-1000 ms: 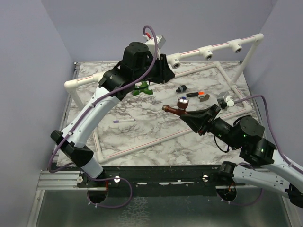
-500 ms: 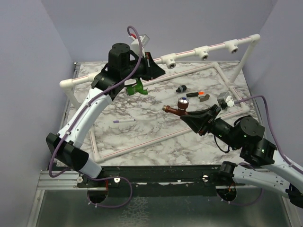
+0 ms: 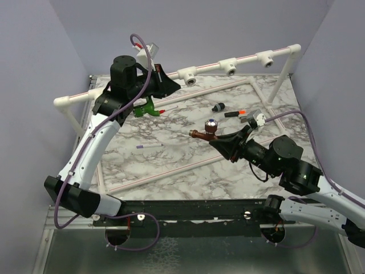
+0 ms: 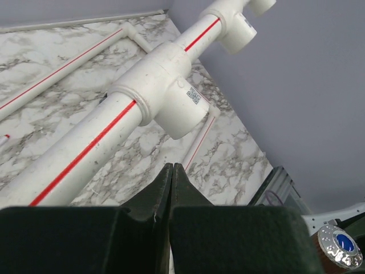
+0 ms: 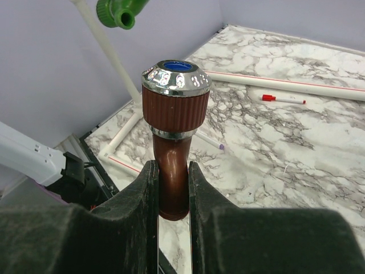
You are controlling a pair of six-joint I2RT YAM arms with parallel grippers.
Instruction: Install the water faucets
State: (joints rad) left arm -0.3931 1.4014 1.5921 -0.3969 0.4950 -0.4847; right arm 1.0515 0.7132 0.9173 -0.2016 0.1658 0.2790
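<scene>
Left claw (image 4: pixel 172 178) pressed together, tips just short of the white pipe rail (image 4: pixel 102 134). Green faucet (image 3: pixel 146 108) hangs at that rail, just below the claw. Right claw (image 3: pixel 217 142) pinching brown faucet (image 5: pixel 174 108) by its stem, cap up, above the desk (image 3: pixel 171 151).

Light even, diffuse; soft shadows on surface (image 3: pixel 171 128). Top view sharp. Wrist views: foreground soft, small glints on brown faucet (image 5: pixel 174 108) cap.
</scene>
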